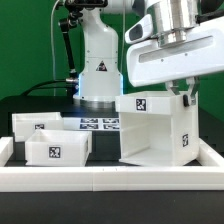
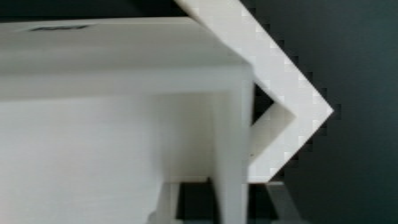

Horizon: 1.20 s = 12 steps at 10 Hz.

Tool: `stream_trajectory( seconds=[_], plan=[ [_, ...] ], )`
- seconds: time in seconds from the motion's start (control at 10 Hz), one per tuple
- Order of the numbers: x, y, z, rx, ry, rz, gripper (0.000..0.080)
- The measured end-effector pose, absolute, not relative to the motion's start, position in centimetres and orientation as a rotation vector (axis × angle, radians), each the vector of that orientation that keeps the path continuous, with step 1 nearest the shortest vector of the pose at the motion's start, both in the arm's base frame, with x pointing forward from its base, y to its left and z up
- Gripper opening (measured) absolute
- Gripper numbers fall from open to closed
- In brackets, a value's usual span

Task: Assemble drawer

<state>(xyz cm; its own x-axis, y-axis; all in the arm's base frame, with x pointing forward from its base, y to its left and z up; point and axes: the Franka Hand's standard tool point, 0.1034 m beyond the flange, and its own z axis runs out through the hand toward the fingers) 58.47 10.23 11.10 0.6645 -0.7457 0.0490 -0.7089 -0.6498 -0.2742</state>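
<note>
The drawer's tall white open-faced housing (image 1: pixel 152 128) stands on the black table at the exterior view's right, with a square tag on its upper front. My gripper (image 1: pixel 185 97) comes down on the housing's right side wall. In the wrist view, the thin white wall (image 2: pixel 235 150) runs between my two dark fingers (image 2: pixel 198 205), which press it from both sides, so my gripper (image 2: pixel 231 203) is shut on that wall. Two shallow white trays, each tagged, sit at the exterior view's left: one further back (image 1: pixel 36 124) and one nearer (image 1: pixel 58 148).
The marker board (image 1: pixel 100 124) lies flat on the table behind the trays and the housing. A low white rail (image 1: pixel 110 178) borders the table's front and sides. The robot's white base (image 1: pixel 98 70) stands at the back.
</note>
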Motion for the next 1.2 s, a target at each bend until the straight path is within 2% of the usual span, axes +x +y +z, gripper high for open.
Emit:
stream_trajectory(
  seconds=[0.7, 1.2],
  plan=[
    [59.4, 9.8, 11.0, -2.215, 1.757, -0.121, 0.0044],
    [59.6, 9.9, 11.2, -2.052, 1.905, -0.082, 0.0045]
  ],
)
